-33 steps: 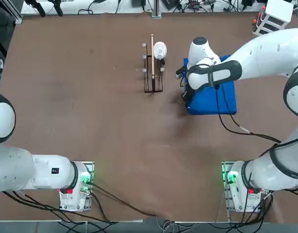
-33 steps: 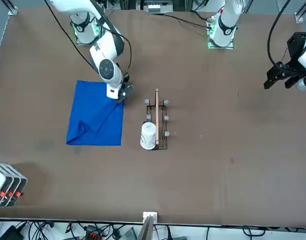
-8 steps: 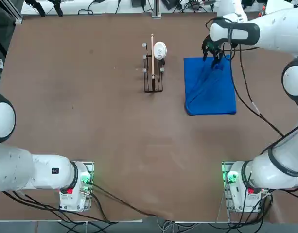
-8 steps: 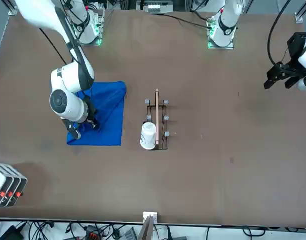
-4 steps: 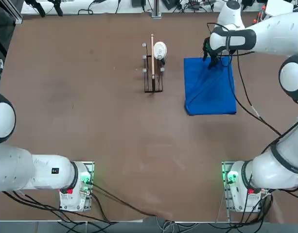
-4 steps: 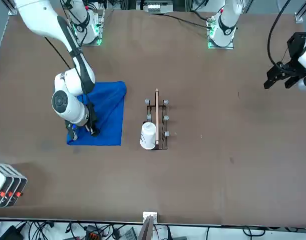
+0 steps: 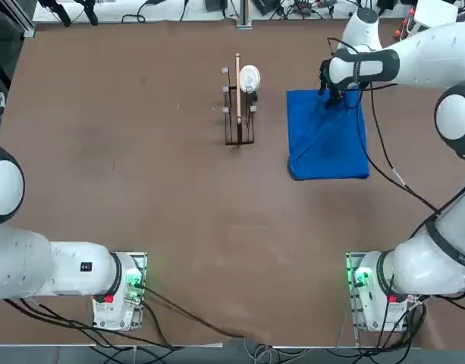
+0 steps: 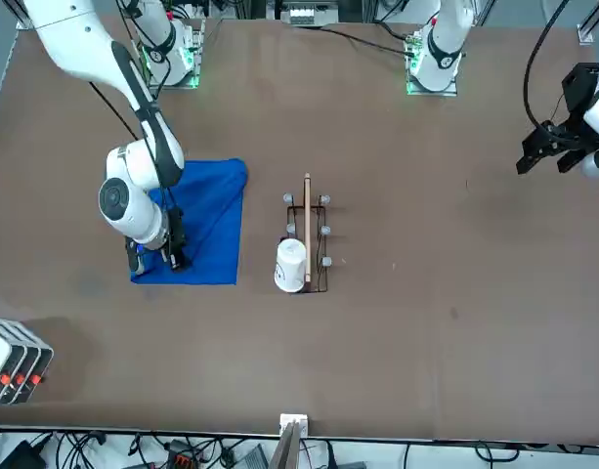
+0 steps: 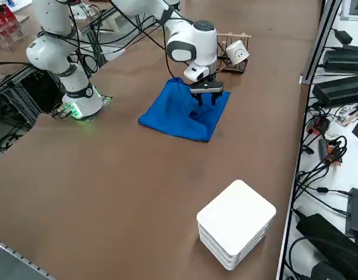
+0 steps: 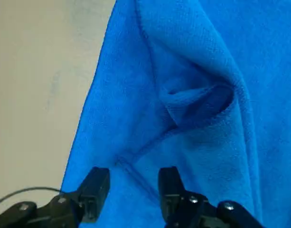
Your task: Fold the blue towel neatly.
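Hovering over blue towel (image 7: 328,136) far edge, right gripper (image 10: 131,187) fingers apart, nothing held.

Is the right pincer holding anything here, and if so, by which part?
Nothing is held. The right pincer hangs open above the blue towel, near its far edge, with a gap between its fingers.

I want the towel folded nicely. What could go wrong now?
The blue towel is already bunched into a wrinkle under the right tool, whose fingers stand open over it, so a pinch there might grab two layers and fold crooked. The wooden rack with its white cup stands close by; a wide swing could bump it.
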Available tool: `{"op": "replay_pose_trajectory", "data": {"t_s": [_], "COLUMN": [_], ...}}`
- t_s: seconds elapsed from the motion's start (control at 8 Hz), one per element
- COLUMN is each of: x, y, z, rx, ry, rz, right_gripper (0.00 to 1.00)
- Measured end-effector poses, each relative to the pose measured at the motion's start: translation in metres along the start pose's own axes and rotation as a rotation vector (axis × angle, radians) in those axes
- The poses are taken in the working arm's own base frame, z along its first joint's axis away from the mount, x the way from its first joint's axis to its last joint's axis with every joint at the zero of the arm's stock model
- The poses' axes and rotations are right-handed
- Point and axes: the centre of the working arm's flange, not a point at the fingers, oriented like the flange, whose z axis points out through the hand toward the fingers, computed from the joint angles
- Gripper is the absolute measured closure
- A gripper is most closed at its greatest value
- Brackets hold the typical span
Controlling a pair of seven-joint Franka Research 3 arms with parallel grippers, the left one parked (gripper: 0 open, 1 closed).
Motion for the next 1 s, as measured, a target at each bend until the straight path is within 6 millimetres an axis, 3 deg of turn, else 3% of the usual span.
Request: {"op": "replay_pose_trajectory", "data": {"t_s": [0.5, 1.0], "x": [-0.002, -0.002], "y": [0.004, 0.002], "z": [0.022, 0.023], "rx": [-0.024, -0.017], "ry": [-0.011, -0.011], "rz": [0.014, 0.015], "right_gripper": [0.34, 0.36]}}
